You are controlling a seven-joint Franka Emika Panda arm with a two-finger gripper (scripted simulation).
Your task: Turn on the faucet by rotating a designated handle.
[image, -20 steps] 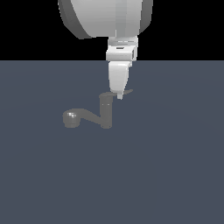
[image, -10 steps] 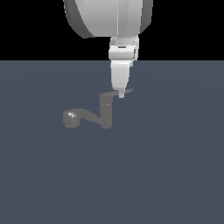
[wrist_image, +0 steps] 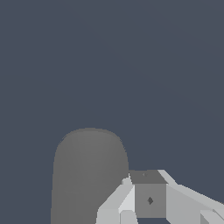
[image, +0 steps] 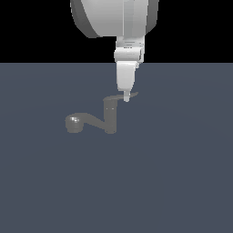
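Observation:
The faucet (image: 110, 116) is a small dark grey tap with an upright cylindrical body. Its curved spout ends in a round head (image: 73, 123) toward the exterior view's left. The handle (image: 133, 95) is a thin flat blade on top of the body, pointing to the exterior view's right. My gripper (image: 126, 97) comes straight down with its fingers together, and the tips touch the blade near its outer end. In the wrist view a rounded dark grey part of the faucet (wrist_image: 89, 175) lies right beside my gripper (wrist_image: 140, 197). Nothing is held between the fingers.
The faucet stands alone on a flat dark blue-grey surface (image: 173, 182) that fills the wrist view and the lower part of the exterior view. The arm's large white body (image: 113, 18) hangs above and behind the faucet.
My gripper has shifted slightly toward the exterior view's right along the handle blade. The faucet body and spout have not moved.

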